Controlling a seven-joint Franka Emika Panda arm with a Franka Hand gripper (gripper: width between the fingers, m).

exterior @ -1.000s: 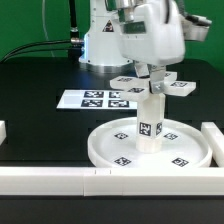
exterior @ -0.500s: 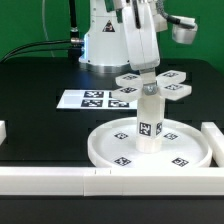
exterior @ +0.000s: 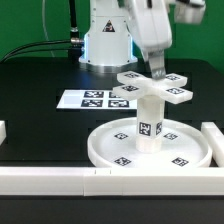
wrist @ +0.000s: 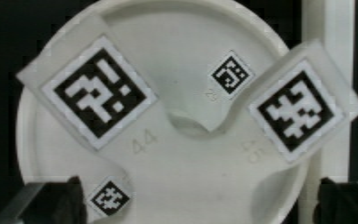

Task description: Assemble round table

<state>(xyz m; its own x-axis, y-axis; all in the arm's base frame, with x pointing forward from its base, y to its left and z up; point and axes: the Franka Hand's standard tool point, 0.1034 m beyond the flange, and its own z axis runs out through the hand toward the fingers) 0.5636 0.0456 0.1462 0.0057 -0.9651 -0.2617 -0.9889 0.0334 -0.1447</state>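
Observation:
The large round rimmed disc (exterior: 100, 150) lies flat on the black table. The stubby post (exterior: 150, 125) stands upright at its middle. The small cross-shaped piece (exterior: 150, 88) sits level on top of the post. My gripper (exterior: 157, 70) hangs just above the cross piece, toward its far side. In the wrist view the dark fingers (wrist: 51, 202) stand wide apart and the gripper (wrist: 197, 205) holds nothing. Two tagged arms of the cross piece (wrist: 91, 92) show there, with the disc (wrist: 158, 30) beyond.
The marker board (exterior: 90, 99) lies behind the disc at the exterior view's left. A long white bar (exterior: 60, 180) runs along the front edge, and another bar (exterior: 213, 135) stands at the right. The robot's base (exterior: 105, 45) is at the back.
My gripper has turned about its vertical axis and risen a little. The cross piece turned with it at first and now rests on the post.

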